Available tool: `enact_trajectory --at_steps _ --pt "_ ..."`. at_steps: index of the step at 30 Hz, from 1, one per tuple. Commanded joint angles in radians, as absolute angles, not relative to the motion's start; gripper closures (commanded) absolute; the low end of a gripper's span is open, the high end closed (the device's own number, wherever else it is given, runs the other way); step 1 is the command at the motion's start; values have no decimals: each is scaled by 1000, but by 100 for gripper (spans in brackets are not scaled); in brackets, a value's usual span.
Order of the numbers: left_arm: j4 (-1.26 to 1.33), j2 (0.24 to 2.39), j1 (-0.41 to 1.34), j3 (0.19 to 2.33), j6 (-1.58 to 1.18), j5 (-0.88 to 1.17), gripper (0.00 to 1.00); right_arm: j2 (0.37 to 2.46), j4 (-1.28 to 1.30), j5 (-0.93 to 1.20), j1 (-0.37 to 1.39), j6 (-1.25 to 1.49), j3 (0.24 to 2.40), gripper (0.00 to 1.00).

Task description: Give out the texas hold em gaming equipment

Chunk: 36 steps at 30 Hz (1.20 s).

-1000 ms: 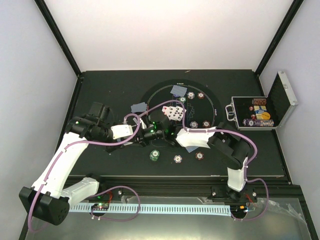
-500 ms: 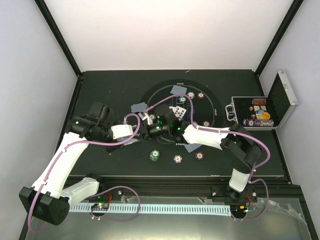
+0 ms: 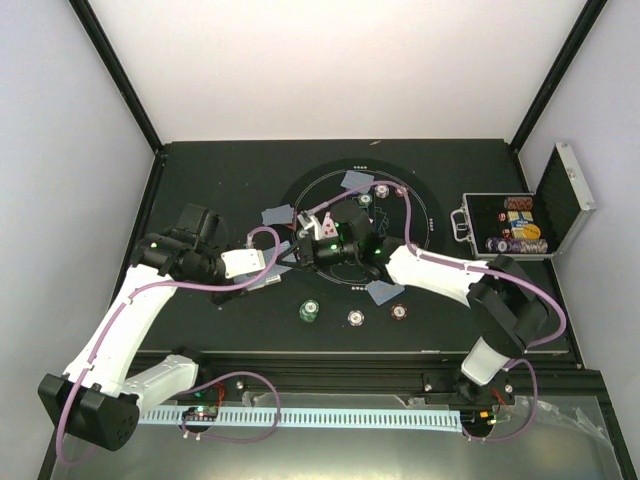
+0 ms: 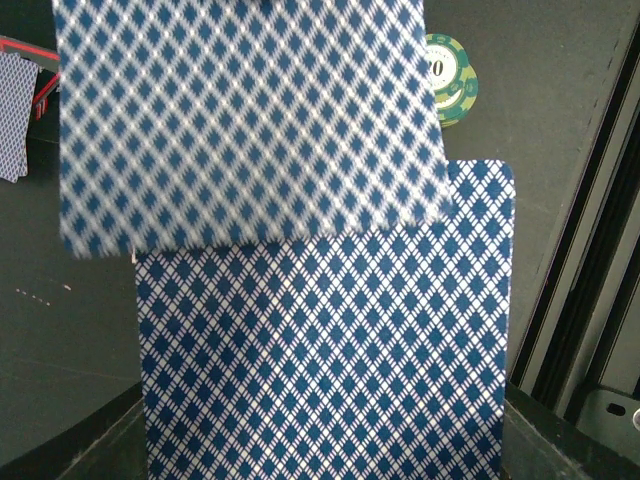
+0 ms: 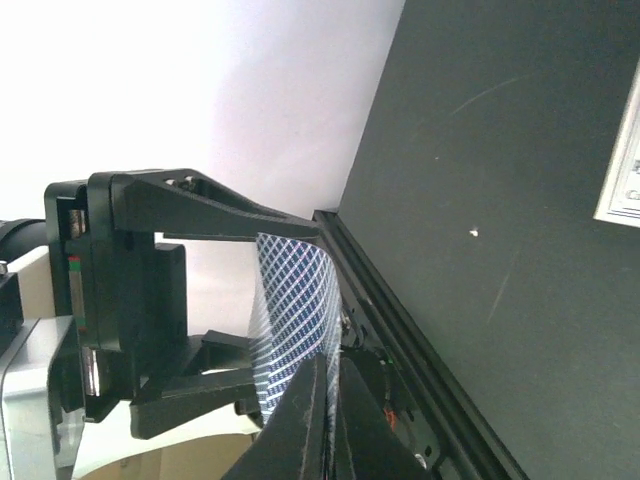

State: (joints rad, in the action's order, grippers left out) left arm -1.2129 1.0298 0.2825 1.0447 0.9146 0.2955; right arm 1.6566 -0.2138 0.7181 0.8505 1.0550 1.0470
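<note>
**Two arms meet over blue-backed cards at the left edge of the poker mat**

The left gripper [image 5: 285, 315] clamps the held cards [image 4: 320, 340] between its two fingers, and the sheet bows between them. The right gripper [image 5: 327, 385] reaches in from across the table [image 3: 220, 180], its fingers pinched together on the near edge of the same cards. The left wrist view shows two diamond-patterned backs, a sharp one below and a blurred one overlapping it from above. Which of the two the right fingers grip cannot be told. A green chip [image 3: 310, 311], a white chip [image 3: 355, 317] and a brown-red chip [image 3: 398, 311] lie in a row near the front of the table. Overlapping face-down cards [image 3: 357, 180] rest on the round mat [image 3: 420, 200], and the silver case [image 3: 565, 195] stands open at the right.
</note>
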Motion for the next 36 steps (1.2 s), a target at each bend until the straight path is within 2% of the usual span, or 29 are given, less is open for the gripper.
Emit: enact_trajectory --at_steps 1,10,18,29,36 --pt "-1216 1022 281 1074 912 313 98 1612 -148 702 807 1034 1006 99" --pt "-1220 1020 281 1074 916 306 98 1572 27 746 559 875 983 99" --pt "-1221 1024 281 1072 916 305 99 1761 294 684 296 650 1134 99" --pt "-1216 1025 281 1068 920 294 99 2025 461 575 197 544 1365 99" --pt "-1217 1024 281 1061 922 292 98 2085 495 551 172 527 1432 99"
